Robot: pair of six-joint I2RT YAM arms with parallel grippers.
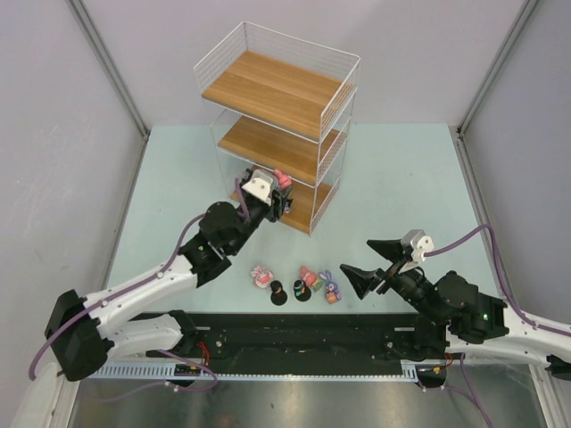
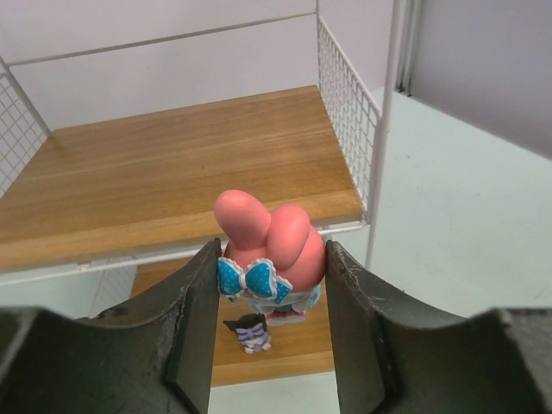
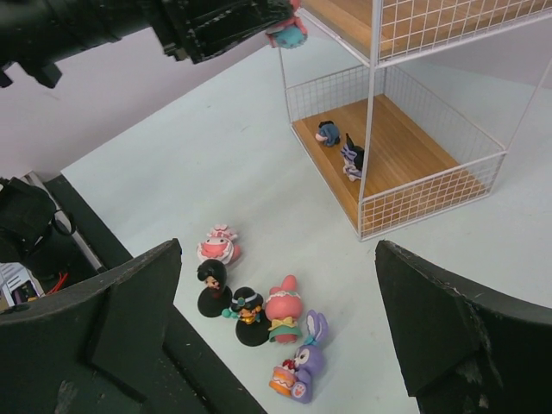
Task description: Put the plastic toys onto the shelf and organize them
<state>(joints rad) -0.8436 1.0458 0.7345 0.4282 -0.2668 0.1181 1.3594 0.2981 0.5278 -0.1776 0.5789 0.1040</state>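
"Pink figurine (image 2: 267, 233), two long ears and a blue dotted bow — we see it pinched between the two fingers of the left gripper (image 2: 272, 289)."

"We agree, it is clenched from both sides. Where do we place it against the shelf (image 1: 268, 89)?"

"Just off the open front, about level with the front edge of the middle board (image 2: 172, 172). It touches no board that we can see."

"And lower down, on the bottom board (image 3: 405, 147)?"

"We count two small dark figures there, one bluish (image 3: 328, 132) and one black (image 3: 352, 155), close together near the front edge."

"What of the right gripper (image 1: 357, 259)?"

"Released — its fingers stand wide apart with nothing between them, above the pale green table (image 1: 401, 178), just right of the loose toys."

"Those we make five, in a tight cluster near the arms' bases: a pink-and-white one (image 3: 217, 246), a dark-haired one (image 3: 211, 289) on a round black base, a second dark-haired one (image 3: 247, 315) beside it, a pink one with a yellow bow (image 3: 283, 315), and the purple bunny (image 3: 302, 362) nearest the right gripper."
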